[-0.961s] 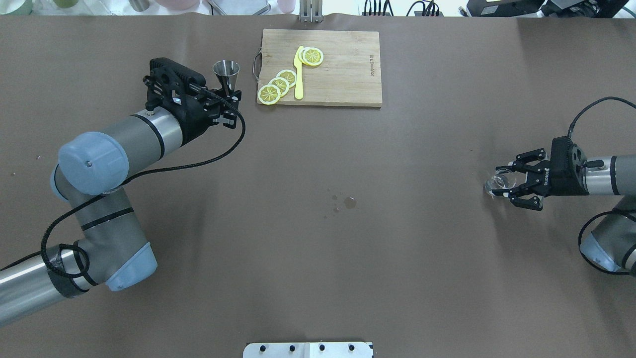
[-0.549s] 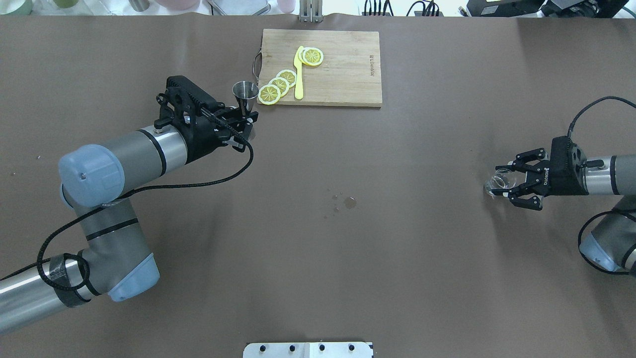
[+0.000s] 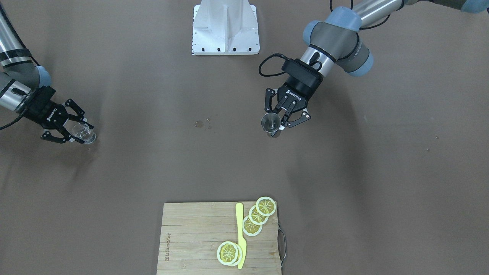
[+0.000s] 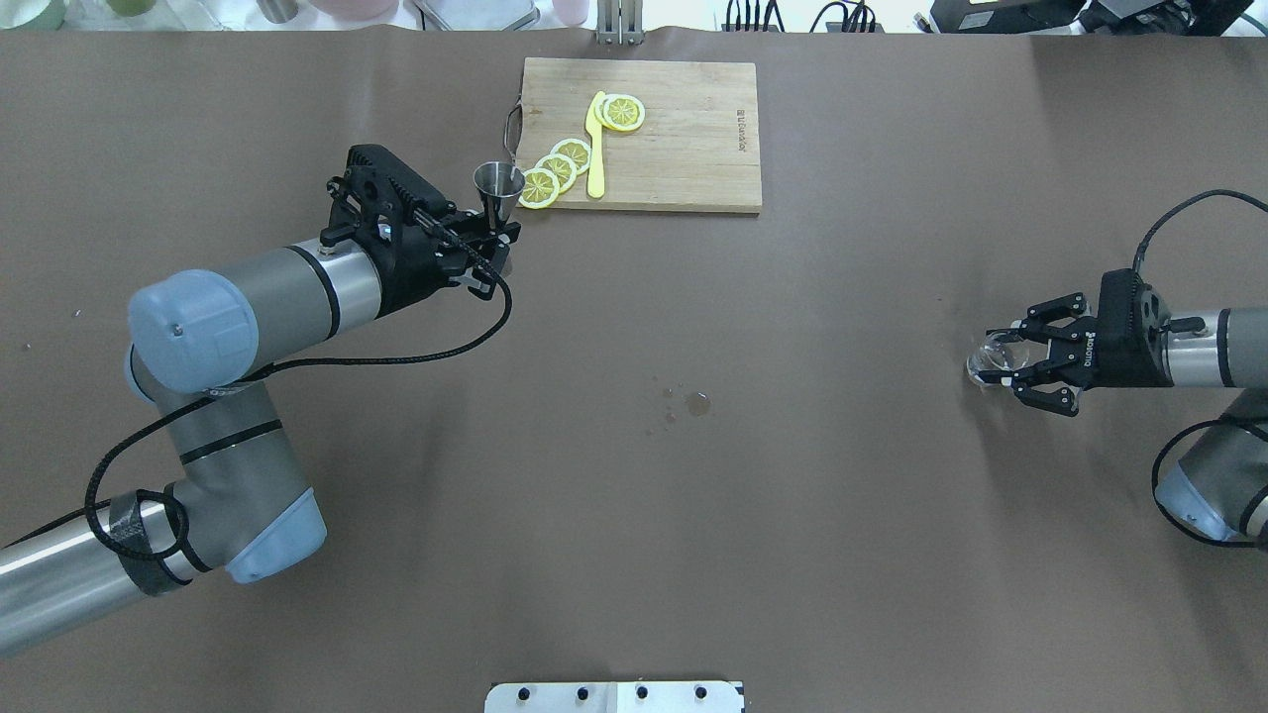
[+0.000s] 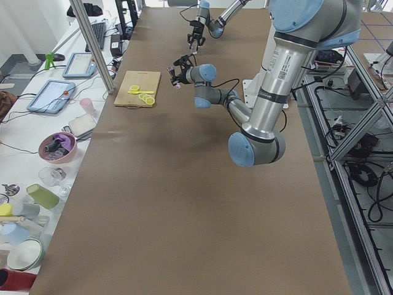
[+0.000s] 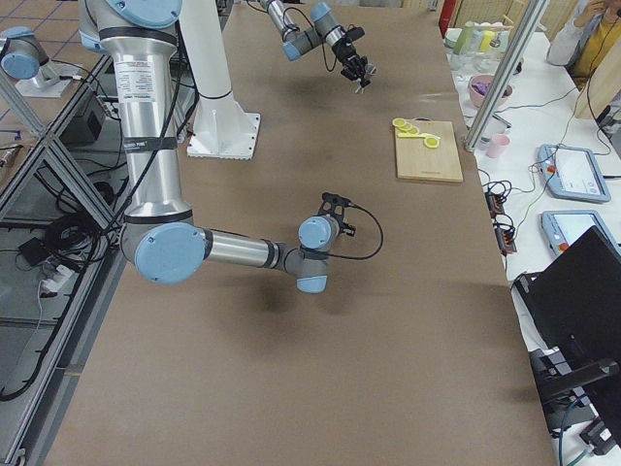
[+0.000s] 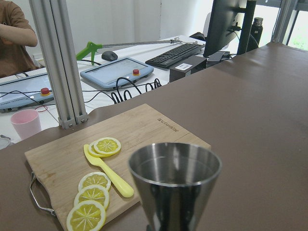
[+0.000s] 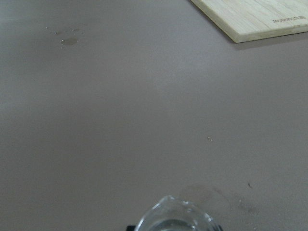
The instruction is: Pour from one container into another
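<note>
Count: two arms, one steel jigger [image 4: 498,190], one clear glass [image 4: 991,358], one wooden board [image 4: 684,129], five lemon slices [image 4: 573,153], one yellow knife [image 4: 595,158].
Left arm: elbow bent, forearm stretched toward the far side, wrist about level.
Left gripper [image 3: 276,128]: clamped on the jigger's narrow waist, with the jigger upright just left of the board's near corner.
Right arm: came in low from the right edge, pointing left.
Right gripper [image 4: 1010,363]: fingers hugged the glass at their tips, far right, well apart from the jigger.
</note>
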You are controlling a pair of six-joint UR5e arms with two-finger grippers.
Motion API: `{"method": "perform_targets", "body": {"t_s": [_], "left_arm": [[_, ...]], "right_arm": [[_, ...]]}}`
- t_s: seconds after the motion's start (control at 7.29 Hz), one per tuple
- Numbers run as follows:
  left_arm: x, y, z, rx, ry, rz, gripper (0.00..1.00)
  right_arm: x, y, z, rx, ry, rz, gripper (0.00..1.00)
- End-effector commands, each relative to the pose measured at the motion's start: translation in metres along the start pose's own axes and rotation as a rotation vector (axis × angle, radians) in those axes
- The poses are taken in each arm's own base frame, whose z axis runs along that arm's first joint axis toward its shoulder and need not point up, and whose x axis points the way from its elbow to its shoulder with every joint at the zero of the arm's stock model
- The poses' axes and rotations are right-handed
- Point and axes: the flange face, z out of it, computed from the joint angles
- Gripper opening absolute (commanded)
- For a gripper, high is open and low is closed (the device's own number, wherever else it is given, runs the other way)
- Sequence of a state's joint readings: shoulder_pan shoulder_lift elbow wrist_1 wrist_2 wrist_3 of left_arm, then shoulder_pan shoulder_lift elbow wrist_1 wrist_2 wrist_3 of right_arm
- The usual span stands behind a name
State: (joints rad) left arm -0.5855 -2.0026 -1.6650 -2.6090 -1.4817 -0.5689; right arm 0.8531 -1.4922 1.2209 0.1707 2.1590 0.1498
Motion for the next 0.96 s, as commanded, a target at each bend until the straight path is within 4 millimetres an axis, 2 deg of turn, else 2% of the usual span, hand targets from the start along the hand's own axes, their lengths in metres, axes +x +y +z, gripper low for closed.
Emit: {"method": "perform_targets", "body": {"t_s": [0.0, 0.14, 0.27, 0.41, 0.55, 0.82], "left_arm": [[-0.031, -0.02, -0.009, -0.05, 0.073, -0.004, 0.0], [-0.035, -0.024, -0.014, -0.055, 0.097, -0.006, 0.0], [-0.034, -0.03, -0.017, -0.043, 0.101, -0.006, 0.0], [-0.039, -0.023, -0.016, -0.056, 0.093, -0.005, 0.0], [-0.04, -0.022, -0.015, -0.057, 0.089, -0.007, 0.0], [-0.04, -0.02, -0.012, -0.065, 0.087, -0.004, 0.0]], "right_arm": [[-0.003, -0.015, -0.003, 0.019, -0.009, -0.014, 0.38], [0.003, -0.03, -0.007, 0.016, -0.002, -0.009, 0.38], [0.009, -0.05, -0.014, 0.006, -0.021, -0.001, 0.27], [0.011, -0.071, -0.019, 0.005, -0.025, 0.001, 0.17], [0.013, -0.086, -0.025, -0.007, -0.034, 0.014, 0.02], [0.028, -0.116, -0.032, -0.02, -0.035, 0.041, 0.0]]}}
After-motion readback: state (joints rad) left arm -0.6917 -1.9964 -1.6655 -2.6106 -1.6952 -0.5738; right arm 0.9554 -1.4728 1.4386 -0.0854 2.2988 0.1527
